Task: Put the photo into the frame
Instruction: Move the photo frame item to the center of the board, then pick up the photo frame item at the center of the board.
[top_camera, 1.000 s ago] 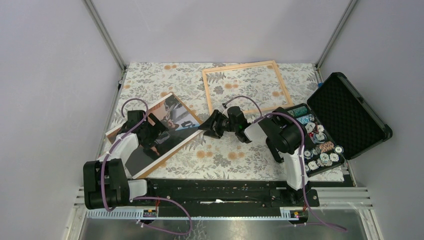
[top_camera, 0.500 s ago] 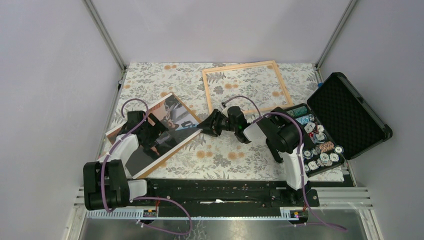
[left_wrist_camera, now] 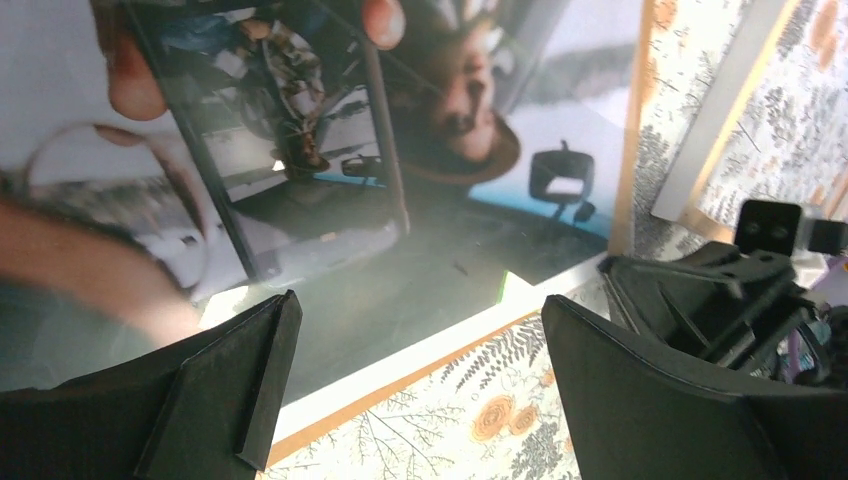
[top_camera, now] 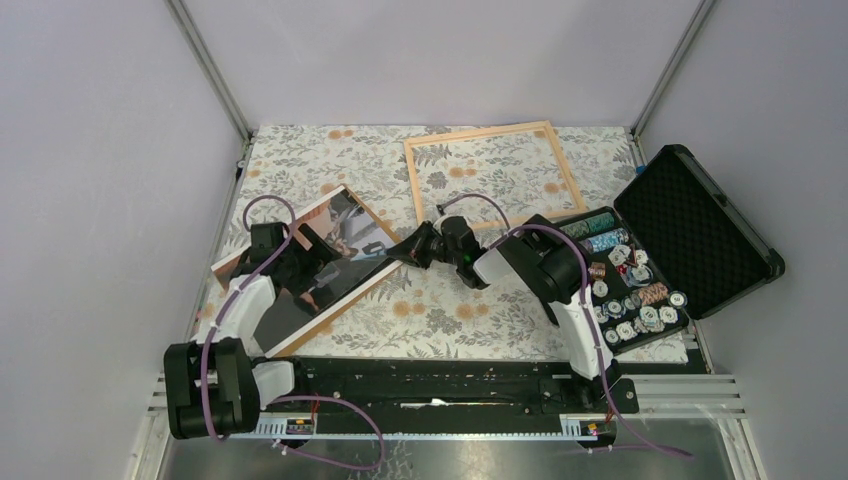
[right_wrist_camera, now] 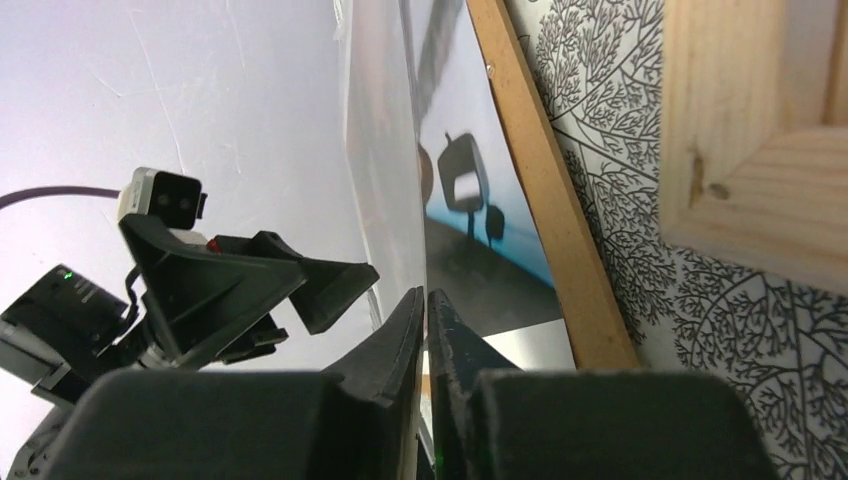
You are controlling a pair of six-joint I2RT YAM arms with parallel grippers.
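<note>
Clamped w/ R gripper (top_camera: 408, 255), jaws nearly together on right corner edge of photo (top_camera: 350, 222); looks like a thin bite, only the very edge caught. Spread wide apart on L gripper (top_camera: 305, 272), poised over photo's middle w/ nothing held; can't tell if touching. Lying diagonal, picture side up, at left of worktop (top_camera: 450, 310), right corner only a small gap from frame (top_camera: 482, 132) at far centre. Risks, judged from here: could slip out of that shallow pinch on lift, esp. w/ glossy face; could bend or crease at corner if raised from one point w/ rest dragging on worktop; could jam or tear if L presses down while R pulls. Further on, could catch frame's near rail & shove it askew, or swing R arm toward black case (top_camera: 700, 225) at right. Safer to lift slow, keep low, free L first.
</note>
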